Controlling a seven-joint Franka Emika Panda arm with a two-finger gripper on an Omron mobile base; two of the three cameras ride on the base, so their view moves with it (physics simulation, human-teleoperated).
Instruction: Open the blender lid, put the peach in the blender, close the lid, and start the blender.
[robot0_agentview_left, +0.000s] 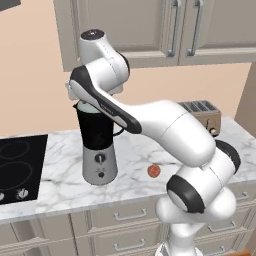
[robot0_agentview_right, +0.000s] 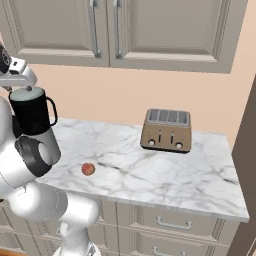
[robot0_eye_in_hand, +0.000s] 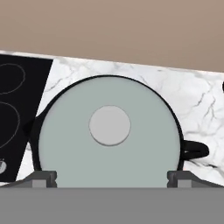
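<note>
Counter (robot0_agentview_left: 60, 185) — arm hides blender lid (robot0_eye_in_hand: 109, 131).

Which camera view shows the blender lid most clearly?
The hand view: the blender lid appears from above, nearly whole, with its knob. The left base view shows a sliver under the arm; the right base view shows its side atop the jar.
</note>
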